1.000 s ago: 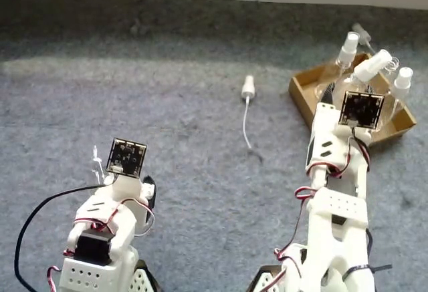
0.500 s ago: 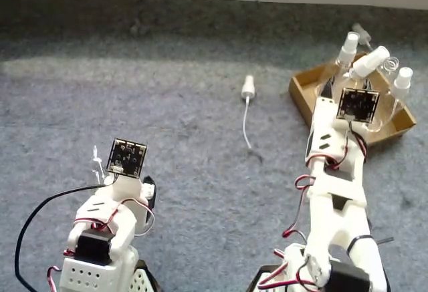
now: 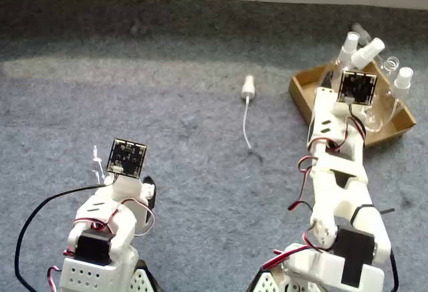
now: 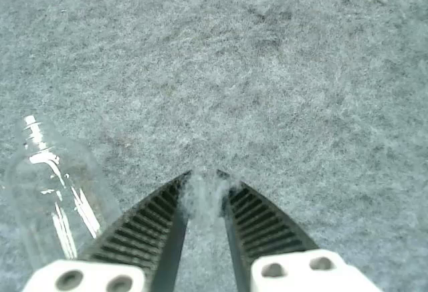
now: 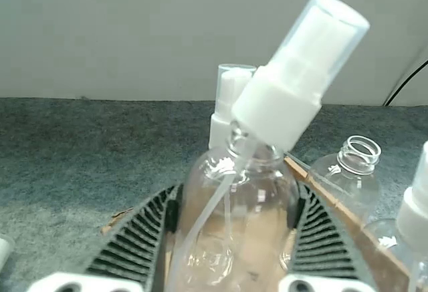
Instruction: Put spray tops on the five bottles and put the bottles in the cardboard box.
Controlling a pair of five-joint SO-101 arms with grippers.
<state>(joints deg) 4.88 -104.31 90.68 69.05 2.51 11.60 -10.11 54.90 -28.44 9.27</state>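
grey carpet [image 3: 167,105] covers your table in the high view. your right arm [image 3: 338,172] stretches over the cardboard box [image 3: 301,93] at the far right. the spray-topped bottle [image 3: 366,53] it holds leans at the box's far side. a capped bottle [image 3: 349,43] is close on one side, another capped bottle [image 3: 403,78] on the other, and an open-necked bottle [image 3: 391,61] between them. a loose spray top [image 3: 248,88] with its long tube lies on the carpet, well apart from the box. your left arm [image 3: 110,205] sits at the near edge, a topless bottle [image 3: 97,162] just beside it.

left wrist view: your left gripper [image 4: 204,184] has its fingers drawn nearly together with nothing between them. the topless bottle is just beside one finger.

right wrist view: your right gripper [image 5: 231,238] is clamped on the spray-topped bottle, whose top sits crooked. behind it you can see a capped bottle and the open-necked bottle by the box wall.
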